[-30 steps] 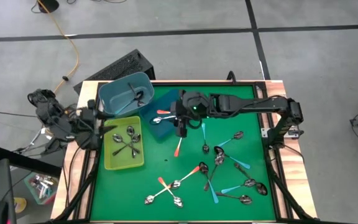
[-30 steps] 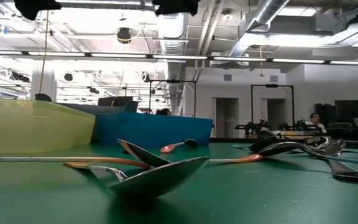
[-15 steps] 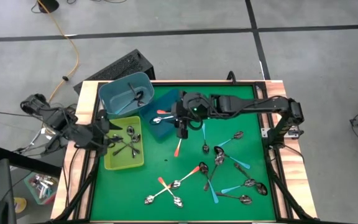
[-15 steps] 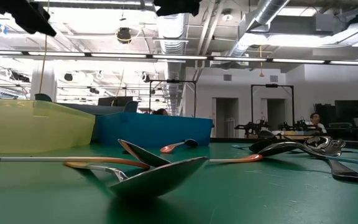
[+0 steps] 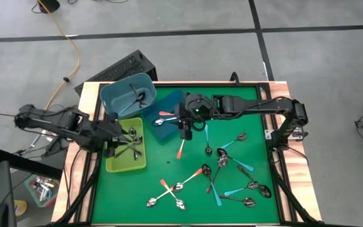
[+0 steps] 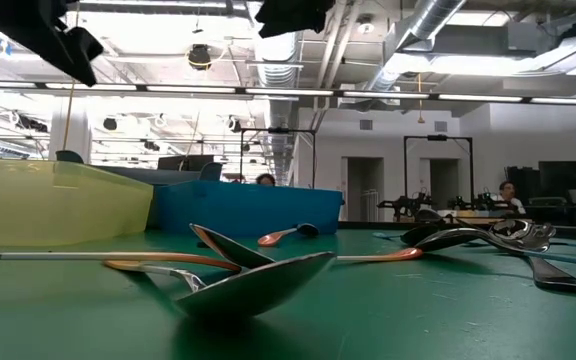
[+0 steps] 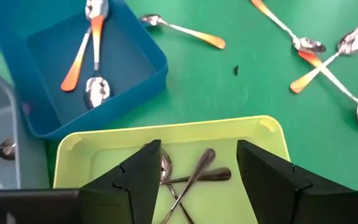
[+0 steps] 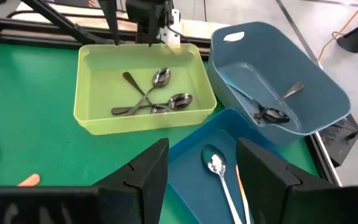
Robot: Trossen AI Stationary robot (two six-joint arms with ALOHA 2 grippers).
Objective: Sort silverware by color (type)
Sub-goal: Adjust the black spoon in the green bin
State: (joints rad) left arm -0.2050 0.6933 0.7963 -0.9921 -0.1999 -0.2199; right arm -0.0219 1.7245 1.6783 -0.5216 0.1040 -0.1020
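At the far left of the overhead view, the left hand (image 5: pixel 117 140) hovers over the yellow-green tray (image 5: pixel 120 164) of plain metal spoons (image 5: pixel 131 146), fingers apart and empty. Further right, the right hand (image 5: pixel 184 132) hangs over the dark blue tray (image 5: pixel 157 133) holding orange-handled spoons (image 7: pixel 79 59), fingers also apart, empty. Loose spoons (image 5: pixel 229 176) lie rightward on the green worktop (image 5: pixel 169 165). Best next: descend on one clear handle, avoiding crossed neighbours.
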